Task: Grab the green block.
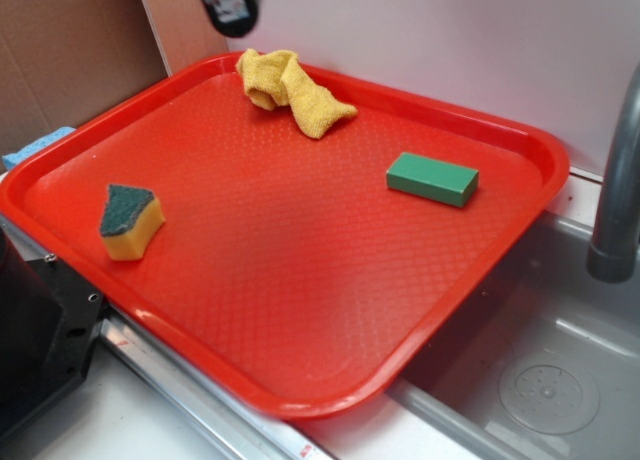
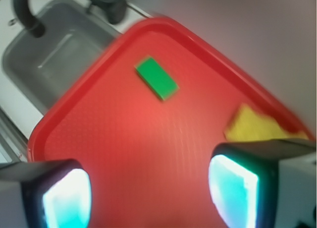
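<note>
Fingers: in the wrist view two pads [image 2: 67,198] fill the bottom corners, dark-framed with a glowing cyan-white face; they are nearest the camera and blurred.
Gripper: the gripper [image 2: 148,193] stands spread wide with nothing between the pads, only bare tray below. In the exterior view only a dark blurred part [image 1: 228,5] shows at the top edge, high over the far-left rim.
Tray: red plastic tray [image 1: 300,280], rounded corners, raised rim, a fine diamond-grid texture on its floor.
Green block: the green block [image 1: 432,178] lies flat on the tray floor, toward the far-right corner, apart from everything else. It is a smooth rectangular brick, top face bright green, sides darker.
Block axis: in the exterior view its long axis runs left to right, the right end a little nearer the camera; in the wrist view the block [image 2: 156,78] lies diagonal, from upper left to lower right, well ahead of the gripper.
Sponge: yellow foam sponge [image 1: 130,222] with a dark green rough top, waisted outline, near the left rim.
Cloth: yellow terry cloth [image 1: 292,90], crumpled, at the far edge (in the wrist view probably the yellow blur beside the right pad).
Sink: grey metal basin [image 1: 540,380] under the tray's right side, with a grey faucet pipe [image 1: 618,180].
</note>
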Robot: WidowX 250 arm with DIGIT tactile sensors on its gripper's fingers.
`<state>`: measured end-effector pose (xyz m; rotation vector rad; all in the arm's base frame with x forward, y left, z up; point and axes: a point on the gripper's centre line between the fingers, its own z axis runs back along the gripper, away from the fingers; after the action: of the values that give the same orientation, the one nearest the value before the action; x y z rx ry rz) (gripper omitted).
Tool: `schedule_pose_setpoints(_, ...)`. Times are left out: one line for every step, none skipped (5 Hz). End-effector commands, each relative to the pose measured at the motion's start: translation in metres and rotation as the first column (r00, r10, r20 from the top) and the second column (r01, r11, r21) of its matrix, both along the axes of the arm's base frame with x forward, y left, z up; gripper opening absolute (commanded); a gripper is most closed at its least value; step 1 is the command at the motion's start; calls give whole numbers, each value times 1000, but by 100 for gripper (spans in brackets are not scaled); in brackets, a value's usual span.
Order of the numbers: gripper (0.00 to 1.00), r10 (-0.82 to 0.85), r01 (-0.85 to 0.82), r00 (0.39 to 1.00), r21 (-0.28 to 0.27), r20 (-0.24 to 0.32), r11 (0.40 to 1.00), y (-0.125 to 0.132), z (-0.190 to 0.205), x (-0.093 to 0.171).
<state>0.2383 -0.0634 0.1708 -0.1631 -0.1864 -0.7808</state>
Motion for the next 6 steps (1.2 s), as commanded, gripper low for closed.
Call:
schedule_pose_setpoints(100,-204,197,972,65,117,978,-23,-12,35)
schedule_pose_setpoints(100,-237,224,964,111,120,968,-28,-27,46)
schedule_pose_setpoints(100,-337,312,934,190,116,931,-43,-54,53)
schedule_pose_setpoints(100,-357,339,931,182,77,923,-47,-71,58)
schedule_pose_setpoints(100,-397,387,917,144,42,911,-52,-87,64)
schedule_pose_setpoints(100,-396,392,918,145,-3,908,-55,-104,68)
